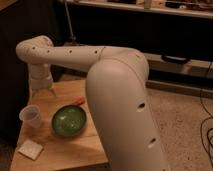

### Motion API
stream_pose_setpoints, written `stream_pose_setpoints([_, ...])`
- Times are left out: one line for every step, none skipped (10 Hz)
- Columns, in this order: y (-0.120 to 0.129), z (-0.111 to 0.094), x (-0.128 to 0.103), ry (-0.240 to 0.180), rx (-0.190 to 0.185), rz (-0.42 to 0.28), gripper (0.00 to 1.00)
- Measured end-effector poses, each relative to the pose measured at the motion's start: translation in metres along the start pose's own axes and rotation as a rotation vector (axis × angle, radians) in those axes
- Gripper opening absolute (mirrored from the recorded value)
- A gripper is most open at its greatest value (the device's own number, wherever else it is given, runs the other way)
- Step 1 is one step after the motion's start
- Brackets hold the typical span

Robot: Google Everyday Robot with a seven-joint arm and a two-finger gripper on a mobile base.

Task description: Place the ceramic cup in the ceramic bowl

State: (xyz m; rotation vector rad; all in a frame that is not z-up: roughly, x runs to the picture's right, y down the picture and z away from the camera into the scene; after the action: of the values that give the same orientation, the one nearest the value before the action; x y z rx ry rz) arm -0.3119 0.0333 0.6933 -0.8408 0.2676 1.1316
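The fingers of the gripper (43, 94) look spread, with nothing between them. They hang tips-down over the back-left part of the light wooden surface (62, 150). The small whitish, handle-less ceramic cup (31, 116) stands upright at about 7 o'clock from them, near but clear of them. It is not in the round glossy green ceramic bowl (69, 120), which sits just beside it at its 3 o'clock.

The cup looks light and tapers toward its base. If the gripper descends off-centre, one finger could strike the rim and tip the cup, or push it toward the surface's left edge, which is close by. A grip on the sloping wall could also slide upward and lose hold. The carry toward 3 o'clock is short, so a low lift could knock the cup's base against the bowl's darker rim and shift the bowl. A high release could make the cup topple inside the bowl. A flat pale square tile (31, 149) lies at the cup's 6 o'clock. A small orange object (77, 101) lies at the bowl's 1 o'clock. Both are close enough to be nudged.

Above the fingers the white wrist column stands roughly vertical. The forearm runs level toward 3 o'clock from a rounded elbow at the upper left. The thick upper arm then drops toward 5 o'clock and hides the surface's right side.
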Motion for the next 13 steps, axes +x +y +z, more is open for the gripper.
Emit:
stream_pose_setpoints([0.007, 0.004, -0.003, 0.006, 0.000, -0.011, 0.65])
stream_pose_setpoints([0.008, 0.006, -0.003, 0.012, 0.002, -0.019, 0.65])
stream_pose_setpoints([0.003, 0.008, 0.001, 0.016, 0.008, -0.019, 0.65])
stream_pose_setpoints([0.002, 0.009, 0.003, 0.016, 0.007, -0.021, 0.65])
stream_pose_setpoints([0.004, 0.012, 0.004, 0.018, 0.007, -0.030, 0.65])
stream_pose_setpoints([0.010, 0.016, 0.002, 0.022, 0.006, -0.039, 0.65])
stream_pose_setpoints([0.016, 0.019, -0.003, 0.026, 0.008, -0.049, 0.65])
stream_pose_setpoints([0.021, 0.021, -0.004, 0.032, 0.010, -0.058, 0.65])
stream_pose_setpoints([0.018, 0.021, -0.002, 0.035, 0.014, -0.061, 0.65])
stream_pose_setpoints([0.013, 0.023, 0.003, 0.040, 0.020, -0.061, 0.65])
stream_pose_setpoints([0.010, 0.027, 0.004, 0.040, 0.022, -0.062, 0.65])
stream_pose_setpoints([0.014, 0.031, 0.002, 0.042, 0.021, -0.068, 0.65])
stream_pose_setpoints([0.021, 0.037, -0.002, 0.044, 0.021, -0.076, 0.65])
